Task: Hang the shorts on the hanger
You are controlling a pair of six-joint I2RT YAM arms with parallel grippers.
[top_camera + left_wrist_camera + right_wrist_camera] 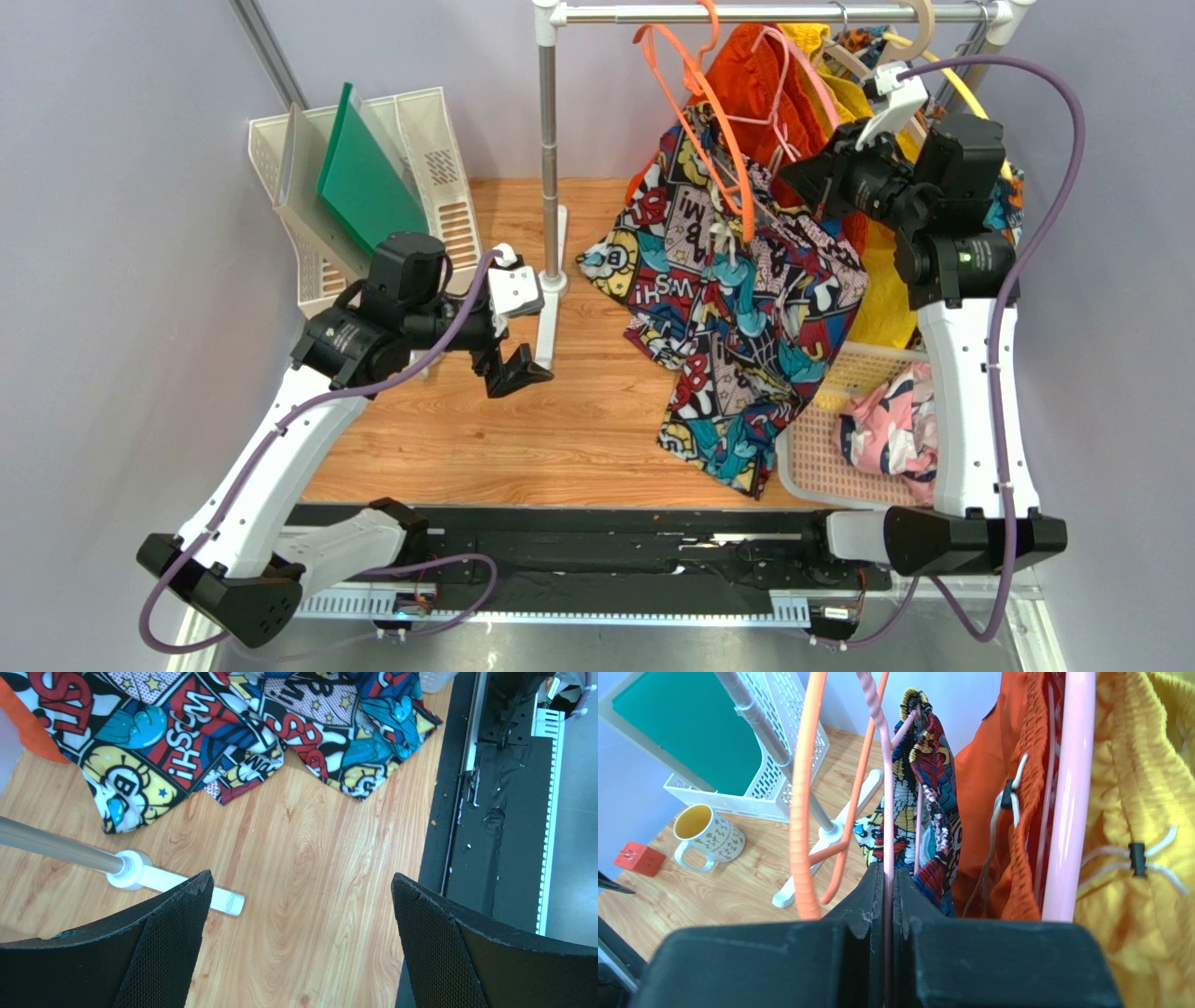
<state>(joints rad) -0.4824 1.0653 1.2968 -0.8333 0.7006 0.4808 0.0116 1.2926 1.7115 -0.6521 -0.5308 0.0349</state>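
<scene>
The comic-print shorts hang from beside the rack, and their lower part spreads on the wooden table. They also show in the left wrist view and the right wrist view. The thin pale pink hanger runs up through the fabric; in the top view it sits under the rail. My right gripper is shut on the hanger's wire, high by the rail. My left gripper is open and empty above bare table, left of the shorts.
A bright orange hanger hangs just left of the pink one. Plain orange shorts and yellow shorts hang to the right. The rack pole and its foot stand near my left gripper. White trays, a mug and a basket stand around.
</scene>
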